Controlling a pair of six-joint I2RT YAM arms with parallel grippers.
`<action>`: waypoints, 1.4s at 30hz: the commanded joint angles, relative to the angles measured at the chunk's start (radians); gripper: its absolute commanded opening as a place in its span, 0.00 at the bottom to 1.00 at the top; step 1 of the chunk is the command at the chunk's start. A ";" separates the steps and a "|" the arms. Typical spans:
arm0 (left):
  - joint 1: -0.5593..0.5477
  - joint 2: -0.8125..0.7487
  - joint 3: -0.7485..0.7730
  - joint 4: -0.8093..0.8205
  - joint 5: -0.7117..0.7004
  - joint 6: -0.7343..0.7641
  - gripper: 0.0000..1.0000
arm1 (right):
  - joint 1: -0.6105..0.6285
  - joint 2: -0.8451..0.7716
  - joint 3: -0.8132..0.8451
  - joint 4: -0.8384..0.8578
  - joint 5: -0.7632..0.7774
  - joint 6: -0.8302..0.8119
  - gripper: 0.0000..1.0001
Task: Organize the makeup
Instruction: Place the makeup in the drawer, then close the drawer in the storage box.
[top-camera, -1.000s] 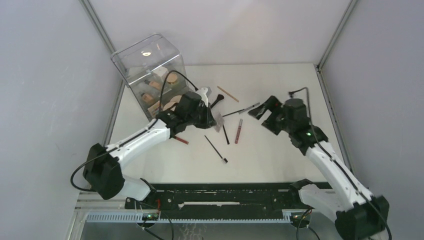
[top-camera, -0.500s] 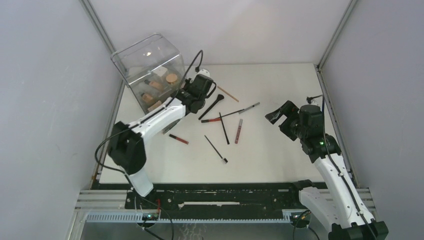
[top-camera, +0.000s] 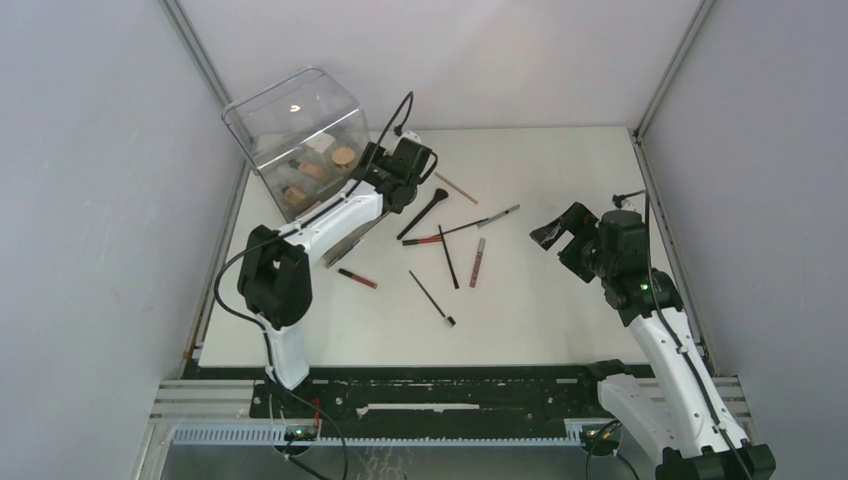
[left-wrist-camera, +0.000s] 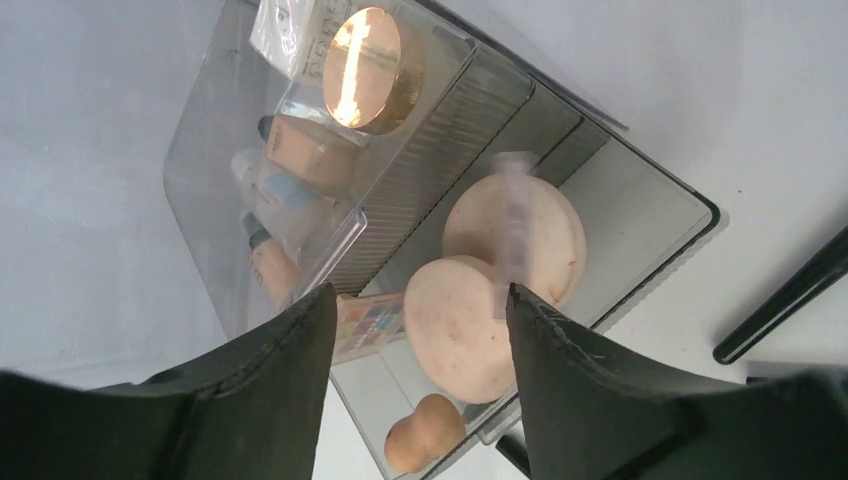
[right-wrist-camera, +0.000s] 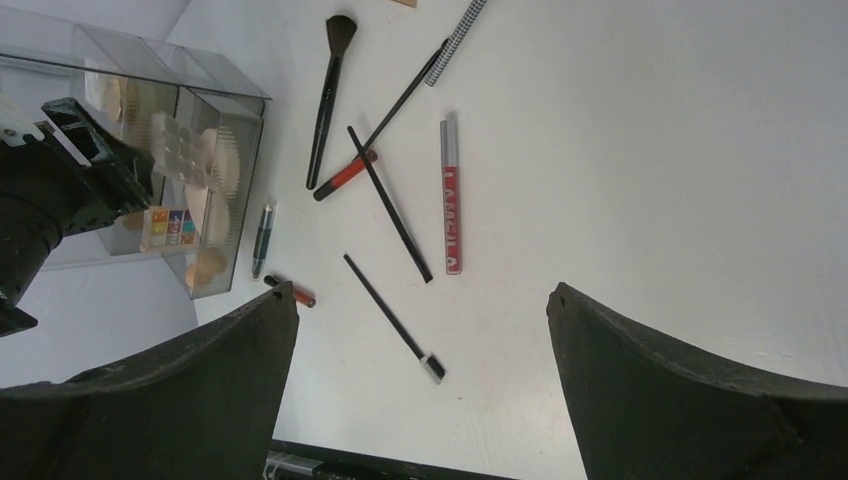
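My left gripper (top-camera: 392, 186) (left-wrist-camera: 420, 295) hangs open over the pulled-out lower drawer (left-wrist-camera: 640, 200) of the clear box (top-camera: 295, 135). Between its fingers show two round tan compacts (left-wrist-camera: 470, 330), a peach sponge (left-wrist-camera: 425, 440) and a small colour palette (left-wrist-camera: 365, 320). A blurred clear piece (left-wrist-camera: 515, 225) lies over the compacts, free of the fingers. My right gripper (top-camera: 558, 228) (right-wrist-camera: 422, 290) is open and empty, above the table on the right. Loose makeup lies mid-table: a black brush (top-camera: 422, 213) (right-wrist-camera: 330, 90), a red lip tube (top-camera: 478, 262) (right-wrist-camera: 450, 195) and a thin white-tipped brush (top-camera: 432, 298) (right-wrist-camera: 392, 320).
The upper drawer holds a gold-lidded compact (left-wrist-camera: 365, 65) and beige bottles (left-wrist-camera: 300, 150). A wooden stick (top-camera: 455, 187), a checked pen (top-camera: 497, 215), a black pencil (top-camera: 448, 256), an orange-red tube (top-camera: 422, 240) and a short red tube (top-camera: 357, 278) lie around. Grey walls close in the table.
My left arm swung up from mid-table to the box's drawer, and its jaws went from shut to open. My right arm drew back to the right and has held still since.
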 joint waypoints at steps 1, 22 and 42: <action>0.008 -0.023 0.064 -0.032 -0.009 -0.036 0.68 | -0.006 -0.018 0.009 0.002 -0.011 -0.019 1.00; 0.049 -0.370 -0.307 -0.117 0.684 -0.168 0.51 | -0.006 0.020 -0.054 0.108 -0.080 -0.029 0.96; 0.111 -0.199 -0.182 -0.034 0.518 -0.237 0.33 | -0.006 -0.011 -0.076 0.108 -0.078 -0.044 0.75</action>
